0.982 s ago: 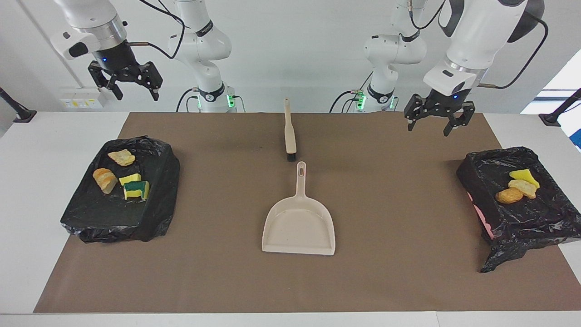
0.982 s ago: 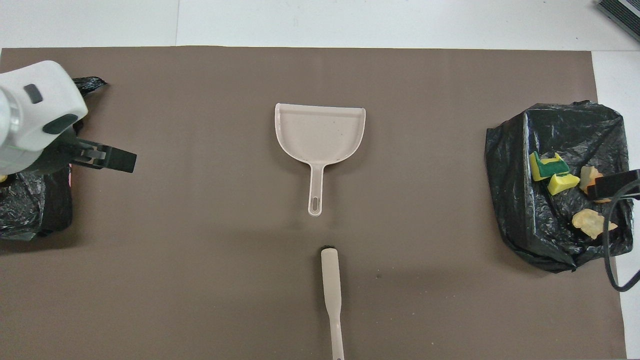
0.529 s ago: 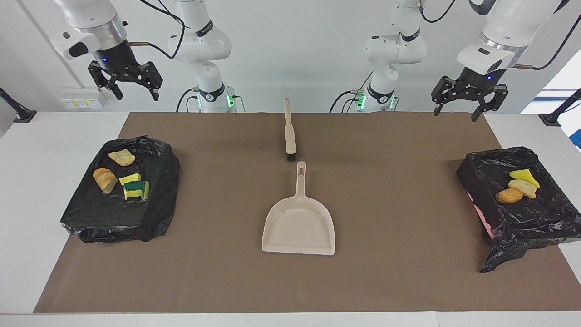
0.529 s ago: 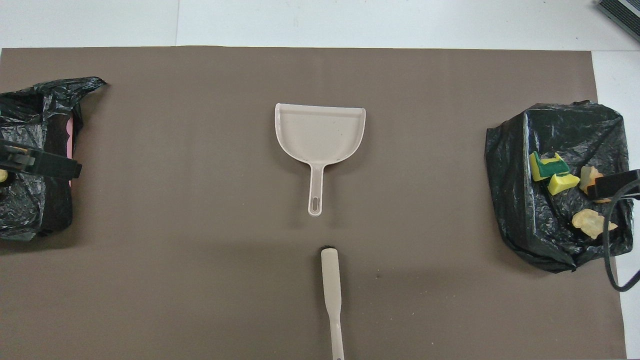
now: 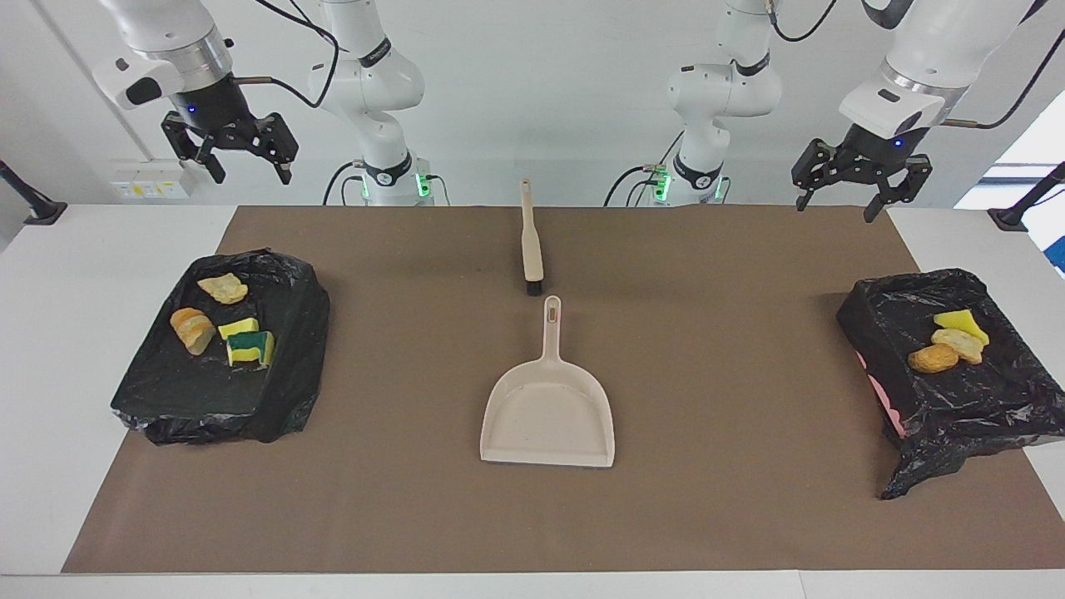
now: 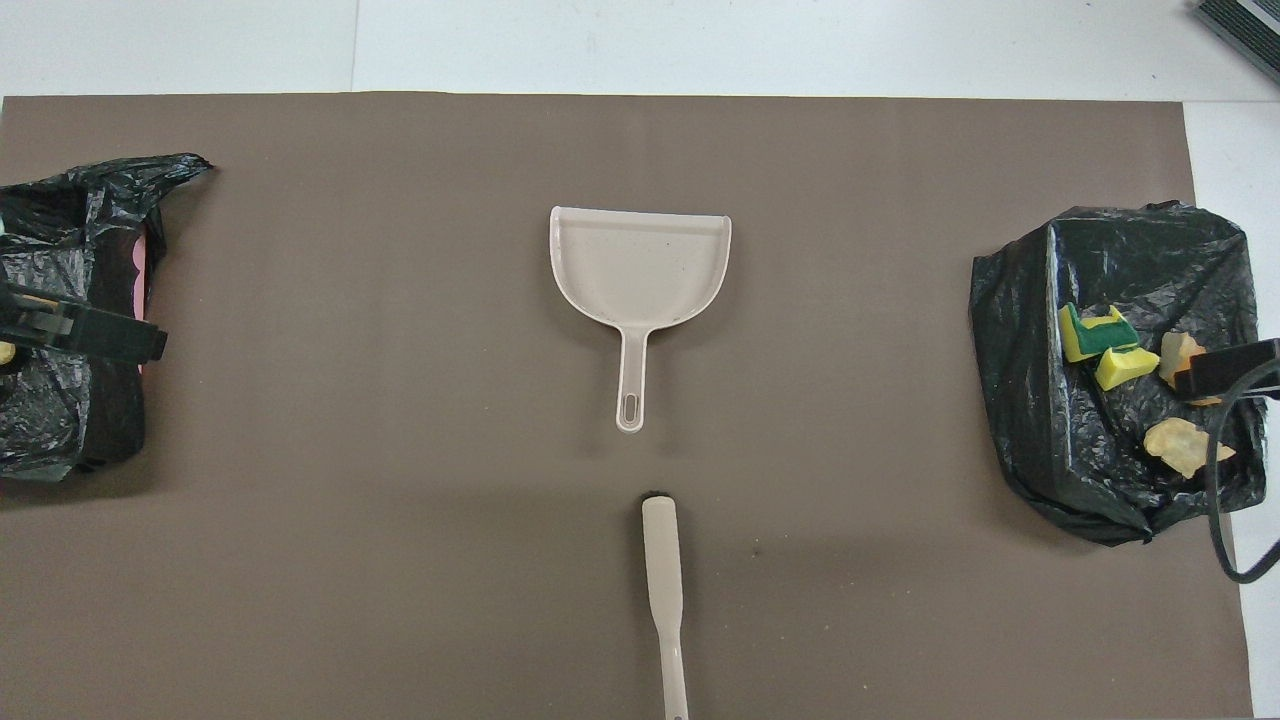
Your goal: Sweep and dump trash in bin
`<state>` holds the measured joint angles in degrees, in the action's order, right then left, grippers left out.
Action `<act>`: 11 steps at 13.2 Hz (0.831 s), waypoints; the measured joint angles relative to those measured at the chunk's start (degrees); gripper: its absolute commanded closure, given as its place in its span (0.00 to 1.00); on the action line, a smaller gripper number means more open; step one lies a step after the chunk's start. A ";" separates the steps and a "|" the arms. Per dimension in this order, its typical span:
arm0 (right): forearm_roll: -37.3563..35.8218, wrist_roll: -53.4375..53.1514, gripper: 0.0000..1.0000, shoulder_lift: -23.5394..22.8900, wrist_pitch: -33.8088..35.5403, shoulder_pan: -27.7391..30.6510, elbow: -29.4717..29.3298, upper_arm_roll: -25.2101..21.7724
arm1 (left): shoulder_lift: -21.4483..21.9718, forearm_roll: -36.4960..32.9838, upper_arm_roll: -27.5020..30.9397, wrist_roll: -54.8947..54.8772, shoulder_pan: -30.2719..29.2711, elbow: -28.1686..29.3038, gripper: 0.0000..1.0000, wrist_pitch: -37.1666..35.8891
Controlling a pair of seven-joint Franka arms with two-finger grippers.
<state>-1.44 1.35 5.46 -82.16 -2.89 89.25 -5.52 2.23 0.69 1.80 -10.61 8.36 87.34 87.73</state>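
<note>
Right gripper unchanged, left gripper moved; both raised.

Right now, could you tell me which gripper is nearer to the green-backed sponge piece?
The right gripper. It hangs open, raised above the right arm's end of the table, where the green-backed sponge piece lies in the bin. The left gripper hangs open above the left arm's end.

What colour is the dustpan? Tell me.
The dustpan is beige all over, pan and handle alike; the facing view shows it best.
</note>
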 measured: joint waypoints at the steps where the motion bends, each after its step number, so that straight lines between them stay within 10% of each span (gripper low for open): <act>1: 0.00 0.00 0.00 0.00 0.00 0.00 0.00 0.00 | 0.03 0.00 -0.01 0.00 0.00 0.00 0.00 0.00; 11: 0.00 0.00 0.00 0.00 0.00 0.00 -0.01 0.00 | 0.23 0.04 -0.93 0.01 -0.51 0.00 0.00 -0.86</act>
<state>-1.44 1.35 5.46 -82.16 -2.89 89.24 -5.52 2.45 0.73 0.87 -10.61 7.85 87.34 86.88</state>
